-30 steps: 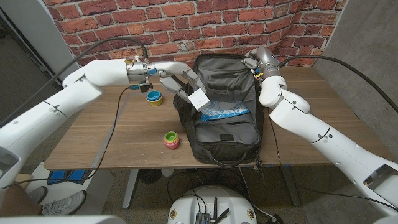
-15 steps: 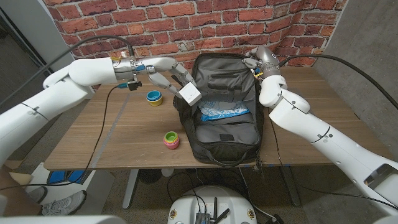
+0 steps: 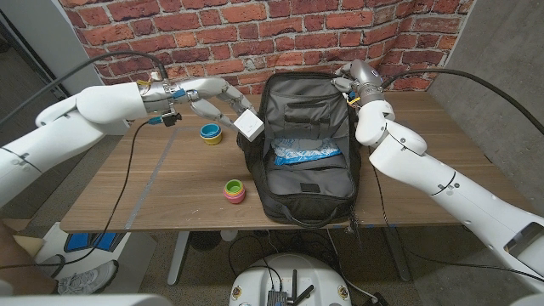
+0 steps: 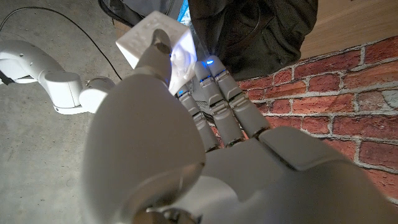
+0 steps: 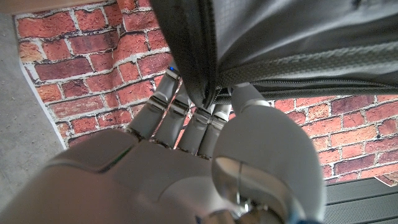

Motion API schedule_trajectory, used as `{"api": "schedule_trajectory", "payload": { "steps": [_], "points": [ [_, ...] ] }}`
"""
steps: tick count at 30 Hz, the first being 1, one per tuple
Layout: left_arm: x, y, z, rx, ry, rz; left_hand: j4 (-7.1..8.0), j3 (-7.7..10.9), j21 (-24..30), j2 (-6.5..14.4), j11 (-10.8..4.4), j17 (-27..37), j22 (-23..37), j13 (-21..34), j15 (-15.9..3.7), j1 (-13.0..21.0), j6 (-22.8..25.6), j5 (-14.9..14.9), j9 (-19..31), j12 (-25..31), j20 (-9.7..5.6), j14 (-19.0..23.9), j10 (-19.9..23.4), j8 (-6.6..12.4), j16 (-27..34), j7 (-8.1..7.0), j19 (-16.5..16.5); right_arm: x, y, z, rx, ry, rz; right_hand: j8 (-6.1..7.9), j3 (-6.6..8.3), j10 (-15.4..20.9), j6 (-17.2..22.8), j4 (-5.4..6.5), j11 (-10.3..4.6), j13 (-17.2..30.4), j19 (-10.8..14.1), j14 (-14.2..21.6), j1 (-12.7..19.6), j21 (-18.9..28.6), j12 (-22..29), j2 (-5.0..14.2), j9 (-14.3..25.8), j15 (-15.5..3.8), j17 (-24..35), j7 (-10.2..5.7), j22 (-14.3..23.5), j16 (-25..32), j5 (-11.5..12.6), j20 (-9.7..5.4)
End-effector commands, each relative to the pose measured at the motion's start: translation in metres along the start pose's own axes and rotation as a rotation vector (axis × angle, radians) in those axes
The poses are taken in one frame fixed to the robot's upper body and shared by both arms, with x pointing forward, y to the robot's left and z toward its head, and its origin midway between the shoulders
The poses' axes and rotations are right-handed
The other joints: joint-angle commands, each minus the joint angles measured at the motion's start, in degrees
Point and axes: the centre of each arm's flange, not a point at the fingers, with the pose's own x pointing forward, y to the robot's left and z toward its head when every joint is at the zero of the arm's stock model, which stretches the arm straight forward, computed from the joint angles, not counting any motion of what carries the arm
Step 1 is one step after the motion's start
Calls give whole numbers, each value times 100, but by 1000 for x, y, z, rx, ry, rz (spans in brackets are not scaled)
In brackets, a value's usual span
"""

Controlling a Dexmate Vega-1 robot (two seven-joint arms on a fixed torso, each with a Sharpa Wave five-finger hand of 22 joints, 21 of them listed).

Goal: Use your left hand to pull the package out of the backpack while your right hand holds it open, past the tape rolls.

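A small white package (image 3: 250,125) hangs above the table just off the left rim of the black backpack (image 3: 310,183). My left hand (image 3: 212,92) pinches it; in the left wrist view the thumb and fingers of that hand (image 4: 186,143) close on the package (image 4: 155,46), with the backpack (image 4: 261,31) behind. My right hand (image 3: 353,81) grips the bag's far upper edge and holds it open. In the right wrist view this hand (image 5: 205,162) clamps the zippered rim (image 5: 261,43). A blue-and-yellow tape roll (image 3: 210,132) lies by the package, and a pink-and-green roll (image 3: 234,190) sits nearer me.
A blue plastic packet (image 3: 304,154) lies inside the open backpack. The wooden table (image 3: 153,183) has bare room to the left of the rolls. A brick wall (image 3: 238,34) stands behind it. Cables run from both arms.
My left hand has drawn the package out of the bag's opening, leftward and a little back, toward the blue-and-yellow roll. The right hand has kept its hold on the rim.
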Motion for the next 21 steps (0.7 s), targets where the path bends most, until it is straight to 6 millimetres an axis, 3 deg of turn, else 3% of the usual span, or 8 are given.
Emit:
{"api": "schedule_trajectory", "payload": {
  "steps": [1, 21],
  "points": [
    [-14, 0, -13, 1, 77, 14, 4, 42, 40, 254, -56, 10, 10, 71, -668, -207, 46, 24, 12, 22, -629, 14, 240, 15, 3, 12, -34, -10, -9, 8, -44, -16, 2, 3, 50, 34, 70, -2, 0, 22, -27, 37, -13, 31, 2, 18, 32, -459, 25, -16, -6, -28, 32, -766],
    [-27, 2, -27, -2, 204, 1, 1, 50, 49, 270, -55, 7, 7, 72, -666, -226, 42, 25, 13, 13, -629, 17, 243, 1, -2, 27, -45, -42, -28, 17, -87, -22, 0, 4, 52, 45, 78, 6, 0, 18, -43, 42, -23, 62, 2, 20, 34, -450, 36, -20, -10, -34, 32, -766]
  ]
}}
